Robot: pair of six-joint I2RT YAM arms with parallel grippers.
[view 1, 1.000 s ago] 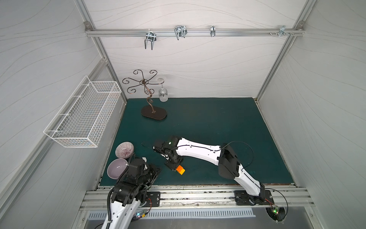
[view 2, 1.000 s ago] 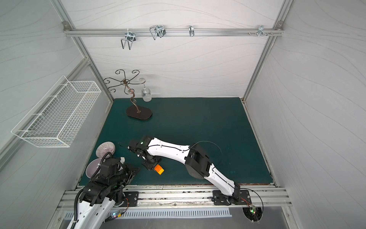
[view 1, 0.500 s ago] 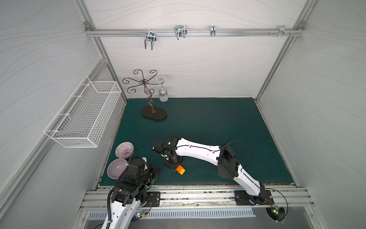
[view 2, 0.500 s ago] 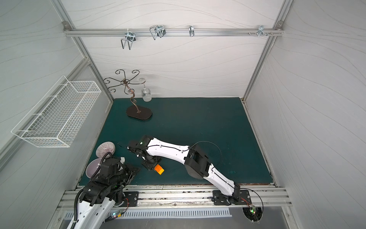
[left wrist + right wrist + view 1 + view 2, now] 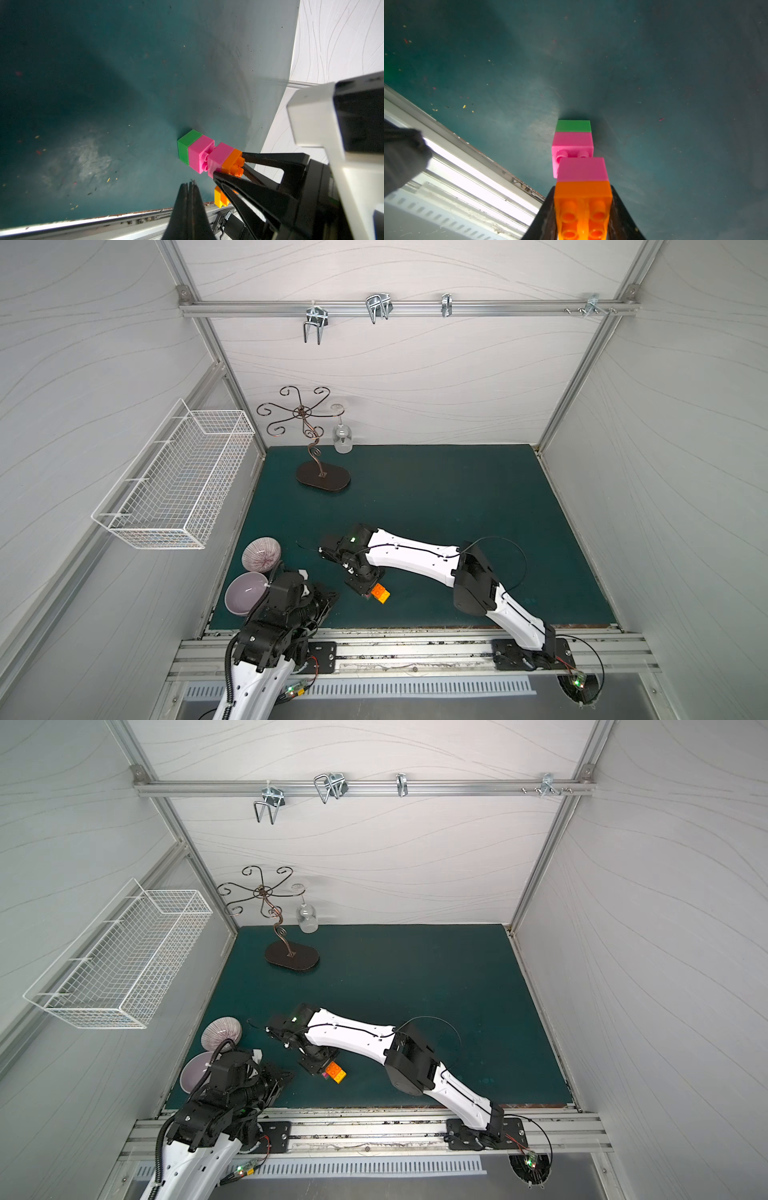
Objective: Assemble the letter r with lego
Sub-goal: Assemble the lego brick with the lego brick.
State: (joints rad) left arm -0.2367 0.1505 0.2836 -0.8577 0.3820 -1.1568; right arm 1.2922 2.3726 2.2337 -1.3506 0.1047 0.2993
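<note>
Nearly done, by the look of it. The letter r (image 5: pixel 379 593) stands near the front edge of the surface (image 5: pixel 457 497), toward its front-left corner. All five bricks are in one cluster.

Judged done:
- green brick (image 5: pixel 186 146) under the lower magenta brick (image 5: pixel 199 154), flush
- upper magenta brick (image 5: pixel 582 169) under the orange brick (image 5: pixel 582 191), flush
- yellow brick (image 5: pixel 217 197) hanging below the orange overhang

Left to do: the middle stem joint. The upper magenta brick sits shifted sideways on the lower one, whose studs show at the seam in both wrist views. That half probably needs squaring up and pressing home, then a release.

The stem is upright, and the green foot appears to rest on the surface. The crossbar sticks out to one side with the yellow tip turned down, so the hook shape already reads.

The right jaws pinch the orange brick by its sides, from above. The left jaws are pressed together with nothing between them, parked just beside the stack and not touching it.
</note>
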